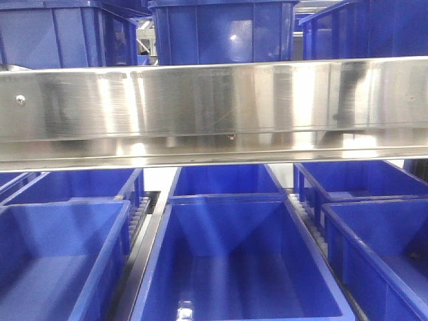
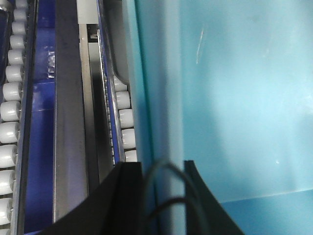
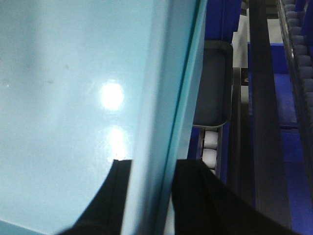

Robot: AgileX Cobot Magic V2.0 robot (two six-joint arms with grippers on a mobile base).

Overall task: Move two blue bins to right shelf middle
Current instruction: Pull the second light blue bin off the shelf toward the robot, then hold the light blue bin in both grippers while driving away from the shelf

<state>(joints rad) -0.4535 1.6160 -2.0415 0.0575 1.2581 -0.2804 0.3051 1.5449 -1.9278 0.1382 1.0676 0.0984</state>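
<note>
While the front-facing view gave us only a steel beam point(image 1: 214, 110) and rows of dark blue bins point(image 1: 234, 267), the wrist views alone showed what the arms held.

Seen from the left wrist, the pale-blue bin point(image 2: 234, 98) filled the right half of the picture, its smooth inner face toward us. We could not tell whether it was one bin or two nested. The left gripper point(image 2: 163, 196) straddled the bin's side wall from the rim, one black finger inside and one outside, both pressed against the wall, so it was clamped on the bin. Outside that wall a row of white rollers point(image 2: 122, 117) ran just beside the bin, with a grey metal rail point(image 2: 68, 122) beyond it and a second roller row farther off. Only a thin gap lay between wall and rollers.

Seen from the right wrist, the same bin filled the left half, glare spots on its floor. The right gripper point(image 3: 152, 196) gripped the opposite wall in the same way, a finger on each face, closed on it. Outside this wall sat a dark tray point(image 3: 212, 83) near the bin, rollers under it, then a black rail point(image 3: 264, 122) well apart.
</note>
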